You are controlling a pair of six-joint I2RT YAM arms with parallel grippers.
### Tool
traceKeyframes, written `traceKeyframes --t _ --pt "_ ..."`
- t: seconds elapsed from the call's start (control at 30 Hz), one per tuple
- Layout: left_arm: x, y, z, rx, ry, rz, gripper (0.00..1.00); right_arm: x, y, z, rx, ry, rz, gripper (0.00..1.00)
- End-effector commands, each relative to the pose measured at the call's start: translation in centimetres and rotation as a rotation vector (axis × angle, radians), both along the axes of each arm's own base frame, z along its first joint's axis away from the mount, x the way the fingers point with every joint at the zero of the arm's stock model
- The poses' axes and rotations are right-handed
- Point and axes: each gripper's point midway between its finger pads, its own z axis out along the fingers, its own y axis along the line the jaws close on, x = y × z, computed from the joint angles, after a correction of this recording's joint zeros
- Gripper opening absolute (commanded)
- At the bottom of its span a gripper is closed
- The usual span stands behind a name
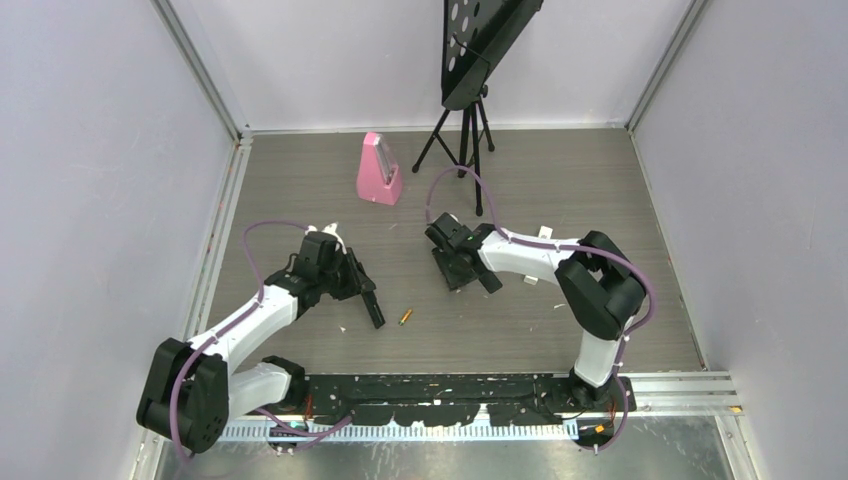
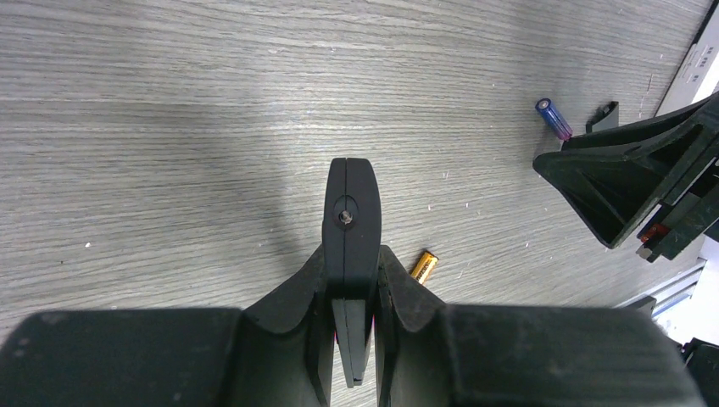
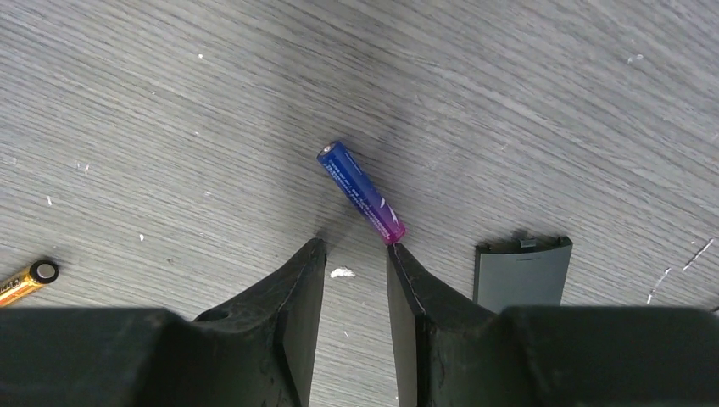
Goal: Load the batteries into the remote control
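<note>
Right wrist and left wrist findings

Right gripper (image 3: 354,246) stands parted, empty; purple-blue battery (image 3: 362,192) lies on the table (image 3: 169,102), pink end touching one fingertip (image 3: 400,264) (back cover (image 3: 521,273) just beside). Left gripper (image 2: 352,254) is clenched on the remote control (image 2: 352,199). Gold battery (image 2: 424,264) lies loose nearby.

Right wrist view: see only the capped end of the gold battery (image 3: 24,282), rest cut by the left edge; lower part of the back cover (image 3: 521,275) hidden behind the right gripper (image 3: 354,246). Left wrist view: lose the lower end of the remote control (image 2: 352,212) between the fingers of the left gripper (image 2: 352,259); right gripper clipped at the right edge. Top view: cannot make out the purple battery (image 3: 360,193) by the right gripper; music stand (image 1: 485,40) cropped at top.
</note>
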Motion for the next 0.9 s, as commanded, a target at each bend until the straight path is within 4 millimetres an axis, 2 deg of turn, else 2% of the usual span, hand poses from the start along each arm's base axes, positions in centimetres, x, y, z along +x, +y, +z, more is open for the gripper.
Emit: traceKeyframes --t 0.0,0.17,0.3,0.4,0.57,0.7,0.87 --pt "1.4 -0.6 2.3 -0.032 -0.079 -0.009 0.0 0.7 0.9 -0.1 0.008 -0.006 0.032 0.38" --pt "1.6 -0.4 2.7 -0.016 -0.088 -0.008 0.0 2.4 0.6 1.1 -0.036 -0.069 0.002 0.44" --pt "1.7 -0.2 2.9 -0.004 -0.094 -0.006 0.0 2.9 0.7 2.7 -0.026 -0.094 0.001 0.46" --pt "1.8 -0.2 3.1 -0.004 -0.099 -0.006 0.0 3.5 1.0 3.3 -0.025 -0.119 0.02 0.48" --pt "1.9 -0.3 3.3 -0.005 -0.102 -0.009 0.0 4.5 1.2 2.5 -0.007 -0.085 0.034 0.5" --pt "1.8 -0.3 3.6 -0.003 -0.106 -0.012 0.0 4.6 1.3 1.4 0.007 -0.041 0.059 0.49" --pt "1.9 -0.3 4.4 -0.009 -0.126 -0.013 0.0 3.5 1.8 0.4 0.027 0.027 0.112 0.38"
